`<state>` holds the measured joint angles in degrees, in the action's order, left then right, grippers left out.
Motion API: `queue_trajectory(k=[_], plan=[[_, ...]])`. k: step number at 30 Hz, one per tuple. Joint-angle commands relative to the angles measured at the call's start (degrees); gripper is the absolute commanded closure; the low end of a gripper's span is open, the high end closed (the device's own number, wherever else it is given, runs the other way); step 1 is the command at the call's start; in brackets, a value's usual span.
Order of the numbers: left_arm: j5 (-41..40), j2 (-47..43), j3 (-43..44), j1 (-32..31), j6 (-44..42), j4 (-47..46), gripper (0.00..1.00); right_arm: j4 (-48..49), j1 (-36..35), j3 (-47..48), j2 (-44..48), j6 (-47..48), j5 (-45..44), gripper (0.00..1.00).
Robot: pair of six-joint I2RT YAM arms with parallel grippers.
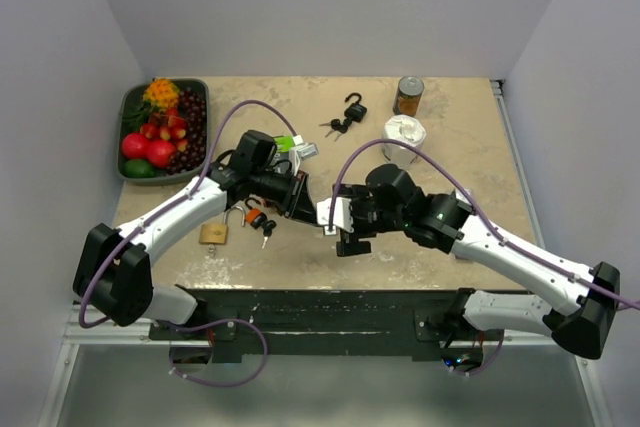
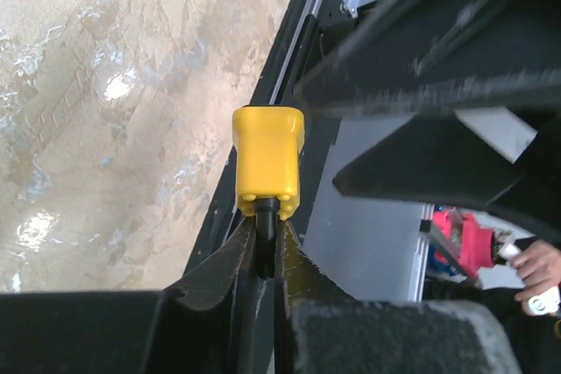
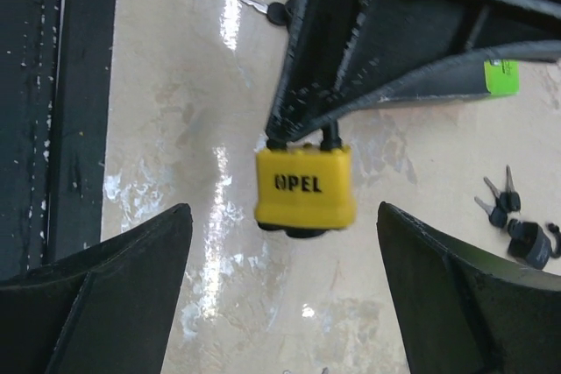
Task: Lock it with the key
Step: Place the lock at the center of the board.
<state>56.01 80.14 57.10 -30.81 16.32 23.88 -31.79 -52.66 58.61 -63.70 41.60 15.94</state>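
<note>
A yellow padlock (image 3: pixel 305 186) marked OPEL hangs above the table, and my left gripper (image 2: pixel 266 216) is shut on its black shackle. From the left wrist the padlock body (image 2: pixel 267 159) shows just past the fingertips. My right gripper (image 3: pixel 282 209) stands open, its fingers wide on either side of the padlock and not touching it. A dark rounded piece (image 3: pixel 302 230) sticks out under the padlock body; I cannot tell whether it is the key. In the top view the two grippers, left (image 1: pixel 300 193) and right (image 1: pixel 336 219), meet at the table's middle.
A black padlock with keys (image 1: pixel 350 109) lies at the back, with a can (image 1: pixel 408 95) and a white roll (image 1: pixel 404 133). A fruit tray (image 1: pixel 130 107) sits back left. A brass padlock (image 1: pixel 213 234) and an orange one with keys (image 1: pixel 258 219) lie under the left arm.
</note>
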Motion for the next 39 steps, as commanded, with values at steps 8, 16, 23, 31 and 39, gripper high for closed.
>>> queue_trajectory(k=[8,16,23,31,39], plan=[[3.05,-2.00,0.73,-0.04,9.61,-6.74,1.00,9.72,-4.64,-0.42,-1.60,3.74,-6.09,0.25],[2.79,-3.85,-1.03,-0.04,9.96,-7.79,1.00,10.96,-5.43,-2.97,-1.60,7.26,-9.53,0.36],[3.40,-3.94,-1.73,-0.04,11.37,-9.37,1.00,12.54,-5.61,-3.33,-1.86,7.35,-10.23,0.42],[4.02,-4.02,-2.26,-0.04,12.78,-10.43,1.00,12.98,-6.05,-3.50,-2.66,8.58,-10.41,0.33],[4.64,-4.55,-2.69,0.04,13.12,-11.83,1.00,13.07,-6.13,-4.47,-2.39,10.16,-12.16,0.71]])
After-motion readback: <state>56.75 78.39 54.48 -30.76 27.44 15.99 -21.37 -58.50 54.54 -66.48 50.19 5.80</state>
